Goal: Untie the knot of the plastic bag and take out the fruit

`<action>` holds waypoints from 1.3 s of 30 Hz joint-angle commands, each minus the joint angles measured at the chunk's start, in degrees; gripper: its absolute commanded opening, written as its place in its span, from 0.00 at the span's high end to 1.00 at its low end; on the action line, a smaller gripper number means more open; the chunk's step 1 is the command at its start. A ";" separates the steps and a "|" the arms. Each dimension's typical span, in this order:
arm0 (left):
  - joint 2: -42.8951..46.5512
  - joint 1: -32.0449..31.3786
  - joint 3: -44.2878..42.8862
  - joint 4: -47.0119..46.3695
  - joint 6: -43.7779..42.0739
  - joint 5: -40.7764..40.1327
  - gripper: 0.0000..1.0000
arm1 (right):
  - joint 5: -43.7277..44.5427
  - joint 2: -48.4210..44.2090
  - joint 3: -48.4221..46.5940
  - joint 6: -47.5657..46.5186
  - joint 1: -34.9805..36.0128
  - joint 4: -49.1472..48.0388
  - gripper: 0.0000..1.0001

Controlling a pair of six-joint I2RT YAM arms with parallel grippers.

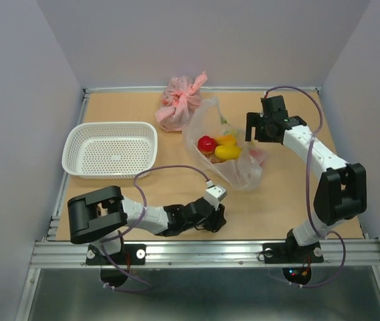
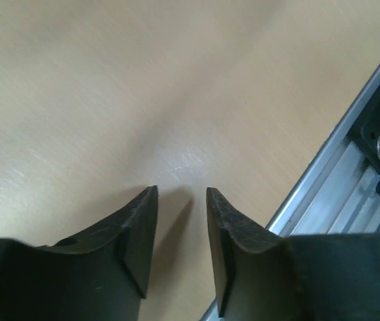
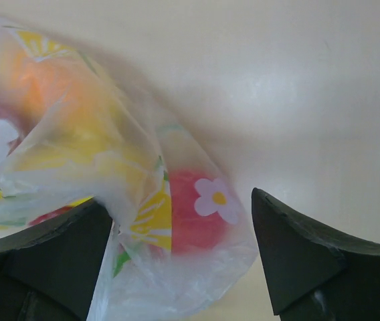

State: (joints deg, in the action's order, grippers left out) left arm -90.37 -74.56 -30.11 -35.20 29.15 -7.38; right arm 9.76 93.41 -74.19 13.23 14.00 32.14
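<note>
From above, shows the plastic bag (image 1: 240,170) slumped on the desk (image 1: 116,107), right of centre and well back from the near edge. Reveals fruit through the clear film: a red round one (image 1: 207,143) at the left, a yellow mango-shaped one (image 1: 227,152) just beside it, an orange one (image 1: 226,140) touching the mango from behind, and a reddish blur at the bag's right side, too vague to name. Places a pink tied bag (image 1: 182,103) just behind the clear one, at its far-left corner, touching or nearly so; cannot tell which. Sets a white perforated basket (image 1: 110,148) to the left, near the bag but apart from it.

Puts the right gripper (image 1: 250,128) at the bag's right side, pointing left towards the fruit. Seen from the right wrist, holds its fingers (image 3: 297,254) wide apart, with a fold of the bag bulging into the gap. Presses against the left finger, stops short of the right one, so clamps nothing. Carries a print of white flowers and yellow citrus slices on that fold, with something red behind it.

Lays the left arm low along the near edge, the left gripper (image 1: 215,221) over bare desk beside an aluminium rail (image 2: 324,194), well apart from the bag. Shows its fingers (image 2: 136,234) slightly apart, a narrow gap at the tips, nothing in it.
</note>
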 commanded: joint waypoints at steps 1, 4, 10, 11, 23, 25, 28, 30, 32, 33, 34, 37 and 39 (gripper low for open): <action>8.79 -0.58 -0.13 -0.06 1.09 -1.40 0.50 | -9.49 -8.49 -0.18 -1.37 0.77 -2.35 0.11; 17.75 -0.76 -0.65 3.72 0.83 -4.82 0.40 | -12.74 -13.59 2.99 -1.11 0.85 -2.35 0.08; 31.90 -0.76 -5.83 12.95 -4.52 -12.21 0.33 | -15.38 -19.22 8.36 -1.11 0.85 -2.35 0.08; 32.53 -0.76 -8.28 13.57 -5.75 -13.01 0.33 | -15.47 -19.31 8.97 -1.19 0.77 -2.35 0.08; 9.79 10.40 -25.69 12.00 -10.07 -11.87 0.34 | -13.89 -15.28 10.21 -0.67 1.12 -6.56 0.00; 4.62 11.37 -27.54 12.52 -12.09 -12.48 0.35 | -12.31 -13.87 10.38 -0.23 1.47 -7.09 0.00; -1.28 11.64 -31.23 16.28 -13.68 -11.61 0.35 | -8.63 -11.85 10.74 0.30 2.35 -7.62 0.00; -2.97 11.64 -32.12 18.05 -12.98 -9.77 0.37 | -7.30 -10.62 10.91 0.48 2.44 -7.71 0.00; -3.59 11.46 -30.37 18.07 -10.44 -6.27 0.40 | -4.67 -8.87 11.09 1.18 2.44 -7.62 0.00; -3.33 11.20 -27.58 17.71 -9.82 -5.29 0.43 | -1.79 -8.33 11.17 1.70 2.35 -7.62 0.01; -3.24 10.24 -26.16 17.54 -9.03 -3.89 0.44 | 0.24 -7.98 11.18 1.97 2.44 -7.62 0.02; -2.80 8.83 -20.71 17.62 -7.53 -2.38 0.48 | 6.84 -6.31 10.65 1.88 1.91 -7.62 0.05; -2.45 8.38 -16.33 17.10 -4.72 -0.80 0.49 | 8.25 -5.34 10.12 2.67 0.07 -7.53 0.07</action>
State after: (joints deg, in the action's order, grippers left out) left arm -95.00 -64.75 -52.47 -18.06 20.51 -12.12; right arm 9.52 87.18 -63.90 14.59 15.99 27.38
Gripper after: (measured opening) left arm 0.521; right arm 0.945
